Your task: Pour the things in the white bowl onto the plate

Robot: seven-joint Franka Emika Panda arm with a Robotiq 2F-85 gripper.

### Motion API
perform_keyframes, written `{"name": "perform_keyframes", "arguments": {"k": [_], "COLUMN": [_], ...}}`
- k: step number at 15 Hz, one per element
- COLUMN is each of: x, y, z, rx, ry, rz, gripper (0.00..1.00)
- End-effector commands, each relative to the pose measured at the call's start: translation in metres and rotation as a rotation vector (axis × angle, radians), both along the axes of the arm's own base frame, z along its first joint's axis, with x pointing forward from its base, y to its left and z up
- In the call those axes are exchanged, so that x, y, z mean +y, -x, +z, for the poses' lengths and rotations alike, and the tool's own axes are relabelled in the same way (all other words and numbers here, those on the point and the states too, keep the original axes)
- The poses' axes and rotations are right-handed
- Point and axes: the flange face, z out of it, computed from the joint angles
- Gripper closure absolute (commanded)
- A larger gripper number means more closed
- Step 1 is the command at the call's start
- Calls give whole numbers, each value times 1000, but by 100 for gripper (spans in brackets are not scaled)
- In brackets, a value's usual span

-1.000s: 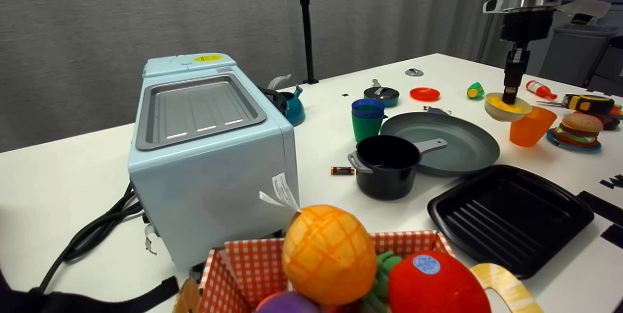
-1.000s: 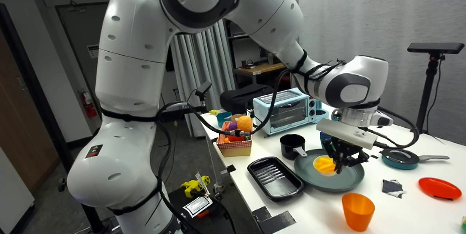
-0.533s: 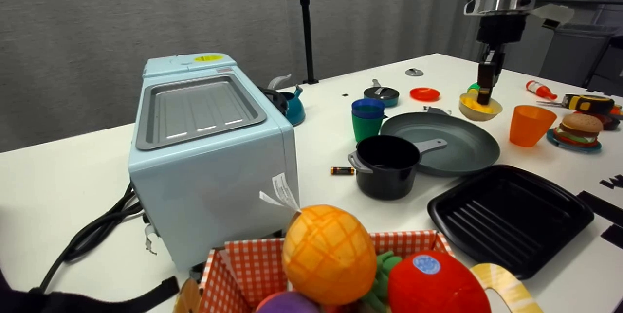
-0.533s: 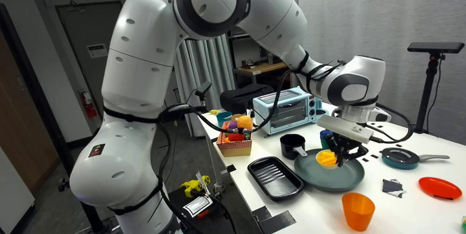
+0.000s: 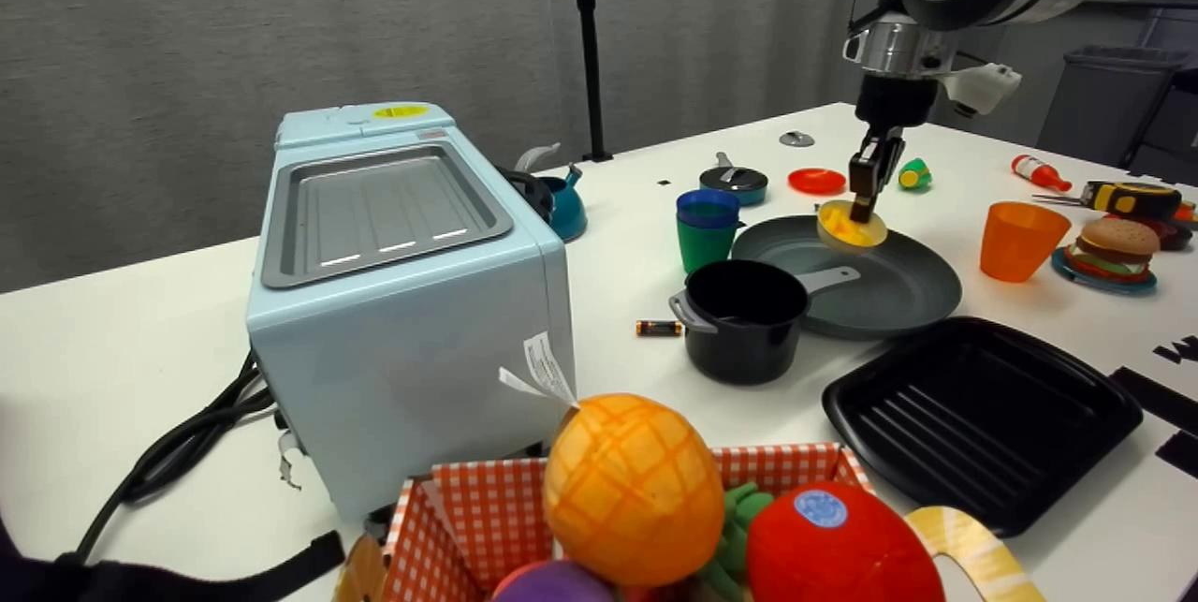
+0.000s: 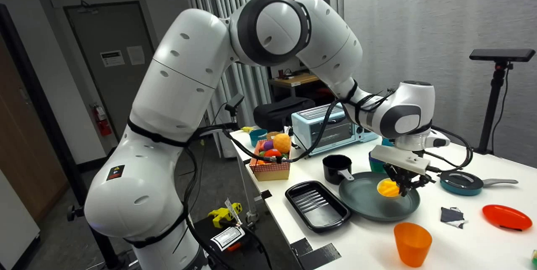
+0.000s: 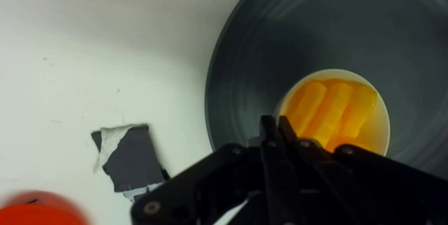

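Observation:
The white bowl (image 7: 379, 130) is small and round and holds several yellow pieces (image 7: 330, 113). My gripper (image 7: 277, 121) is shut on the bowl's rim, with one finger inside and one outside. In an exterior view, the gripper (image 5: 863, 212) holds the bowl (image 5: 856, 247) in the air over the far part of the dark grey plate (image 5: 898, 293), and the bowl looks slightly tilted. The yellow pieces (image 6: 388, 187) also show in the bowl in an exterior view, above the plate (image 6: 363, 203). No pieces show on the plate. The lower part of the bowl is hidden by the gripper in the wrist view.
A black pot (image 5: 744, 330) stands at the plate's edge, its handle reaching over it. Stacked cups (image 5: 707, 242), a black ridged tray (image 5: 983, 415) and an orange cup (image 5: 1025, 242) stand around the plate. A red dish (image 6: 506, 217) and a toaster oven (image 6: 331, 129) are farther off.
My gripper has carried the bowl from near the orange cup to above the plate, leftward in an exterior view. The gripper has turned slightly. The pieces have stayed in the bowl.

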Motion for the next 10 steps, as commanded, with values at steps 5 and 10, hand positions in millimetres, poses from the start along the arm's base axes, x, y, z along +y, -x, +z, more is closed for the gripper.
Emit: {"name": "perform_keyframes", "arguments": {"k": [5,10], "x": [-9,-15], "y": [-8,29], "z": [47,84], "rx": [-191,-233], "ry": [10,-30], "rz": [0,72], "gripper": [99,99]}}
